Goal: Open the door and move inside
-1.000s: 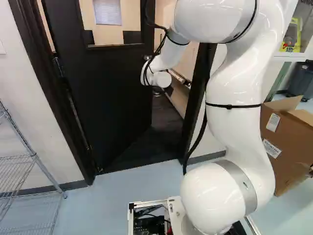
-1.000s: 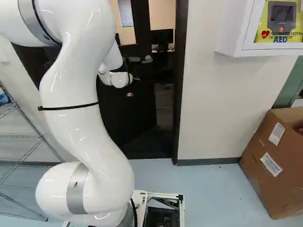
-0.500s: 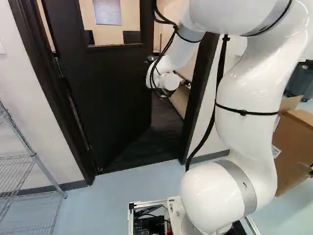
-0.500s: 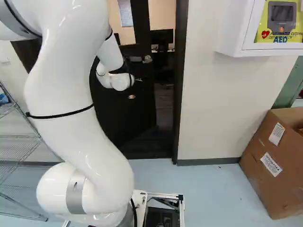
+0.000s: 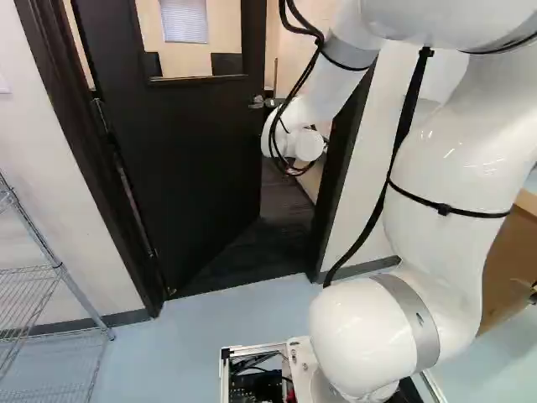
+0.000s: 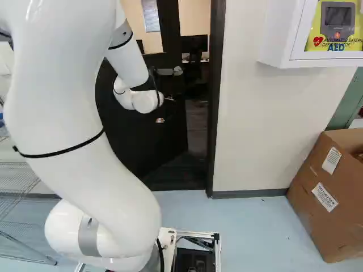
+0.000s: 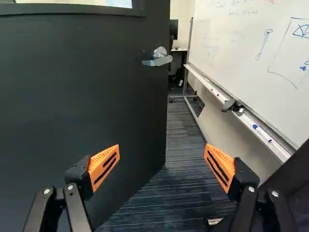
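Door [image 5: 185, 176] ajar, folks, swung into the room beyond, filling the upper left and centre of the left base view! Its free edge stands well apart from the frame post [image 5: 337, 176], and dark carpet [image 7: 183, 164] shows through the gap. The arm [image 5: 445, 168] rises at the right of that view and reaches across to the upper middle, its wrist [image 5: 295, 126] in front of the opening; whether it touches the door, I can't tell. And the gripper [image 7: 161, 157]? Jaws spread wide, nothing clamped, an orange pad on each side! Ahead of it, the silver handle [image 7: 157, 60] sits on the door near the free edge, with a whiteboard [image 7: 246, 43] beyond the gap. Down at the lower right of the right base view, a cardboard box [image 6: 317, 187] rests on the floor [image 6: 255, 232].
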`<state>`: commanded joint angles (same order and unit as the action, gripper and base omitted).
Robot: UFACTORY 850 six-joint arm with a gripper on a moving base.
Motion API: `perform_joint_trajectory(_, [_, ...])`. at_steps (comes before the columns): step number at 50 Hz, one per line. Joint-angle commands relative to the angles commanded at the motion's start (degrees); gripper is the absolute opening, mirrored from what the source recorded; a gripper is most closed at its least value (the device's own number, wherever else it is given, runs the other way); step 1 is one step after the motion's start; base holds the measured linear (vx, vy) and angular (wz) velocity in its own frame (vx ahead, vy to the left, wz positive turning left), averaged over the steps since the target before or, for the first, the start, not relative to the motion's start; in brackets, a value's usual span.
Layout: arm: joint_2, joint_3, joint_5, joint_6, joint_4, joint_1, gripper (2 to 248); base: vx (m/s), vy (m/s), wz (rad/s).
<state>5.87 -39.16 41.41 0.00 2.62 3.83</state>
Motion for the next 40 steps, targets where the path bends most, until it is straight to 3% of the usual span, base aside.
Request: perform_joint_trajectory(40, [-10.7, 10.8, 0.0, 0.0, -6.4, -6.4, 247, 0.000, 0.000, 0.000])
